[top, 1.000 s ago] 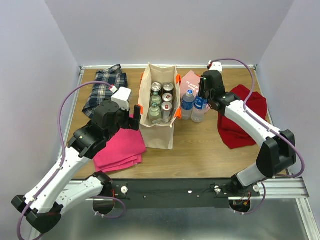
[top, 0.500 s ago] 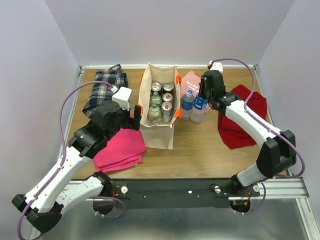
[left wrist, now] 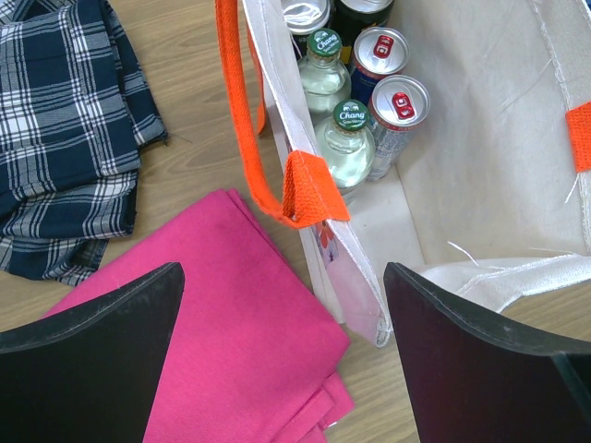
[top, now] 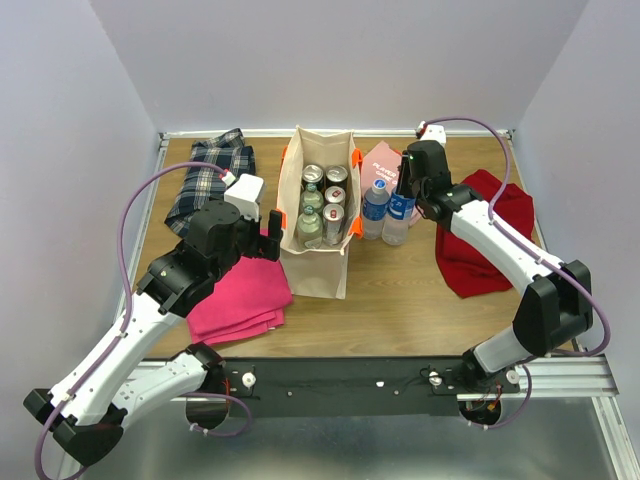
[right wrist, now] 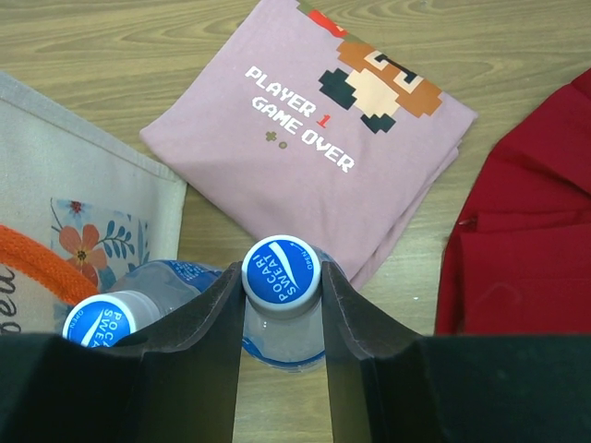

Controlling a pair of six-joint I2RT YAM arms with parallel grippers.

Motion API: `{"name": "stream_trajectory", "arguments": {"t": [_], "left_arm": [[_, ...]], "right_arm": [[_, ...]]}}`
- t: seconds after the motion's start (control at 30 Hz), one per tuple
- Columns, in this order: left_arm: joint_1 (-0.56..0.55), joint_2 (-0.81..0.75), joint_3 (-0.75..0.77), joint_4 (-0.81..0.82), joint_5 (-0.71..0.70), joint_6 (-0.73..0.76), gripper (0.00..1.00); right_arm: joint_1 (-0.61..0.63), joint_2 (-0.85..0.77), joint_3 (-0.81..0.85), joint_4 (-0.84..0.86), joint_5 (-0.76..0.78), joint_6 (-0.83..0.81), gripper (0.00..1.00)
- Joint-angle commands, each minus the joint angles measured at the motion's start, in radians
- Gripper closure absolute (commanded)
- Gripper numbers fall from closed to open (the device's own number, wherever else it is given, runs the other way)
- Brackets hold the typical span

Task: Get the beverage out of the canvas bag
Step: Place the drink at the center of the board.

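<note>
Starting at the left of the overhead view: there's a plaid cloth [top: 212, 178] in the upper left and a folded pink cloth [top: 240, 295] below it. My left tool [top: 270, 235] hangs over that pink one with its jaws wide apart, gripping nothing, just beside the left wall of the canvas bag [top: 318, 275] in the middle. The bag stands upright and open, with cans [top: 325, 195] and green-capped glass bottles [left wrist: 351, 138] lined up inside. Just right of it are two blue-capped bottles side by side, and my right tool [right wrist: 282, 286] is clamped on the neck of the right-hand bottle [right wrist: 282, 269], which looks to be standing on the counter [top: 400, 300]. So I'd say this drink is out and I'm at the set-down. Next is letting go and lifting straight up, because the neighbouring bottle [right wrist: 100, 318] sits so close that a sideways pull could tip either one. Behind them lies a folded pink tee [right wrist: 314, 157], and a red cloth [top: 490, 220] fills the right side, neither really in the way.
</note>
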Motion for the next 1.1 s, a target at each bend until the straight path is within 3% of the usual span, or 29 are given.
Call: {"name": "stream_trajectory", "arguments": {"t": [0.0, 0.43, 0.67, 1.07], "left_arm": [[-0.003, -0.005, 0.004, 0.005, 0.019, -0.002, 0.01], [-0.003, 0.002, 0.004, 0.013, 0.027, 0.003, 0.01], [-0.003, 0.002, 0.001, 0.013, 0.028, 0.003, 0.01], [-0.003, 0.002, -0.003, 0.013, 0.027, 0.001, 0.01]], "right_arm": [[0.005, 0.022, -0.033, -0.177, -0.106, 0.060, 0.57], [0.006, -0.007, -0.058, -0.222, -0.115, 0.071, 0.54], [0.009, -0.024, -0.079, -0.230, -0.114, 0.068, 0.43], [0.012, -0.048, -0.060, -0.260, -0.115, 0.062, 0.41]]}}
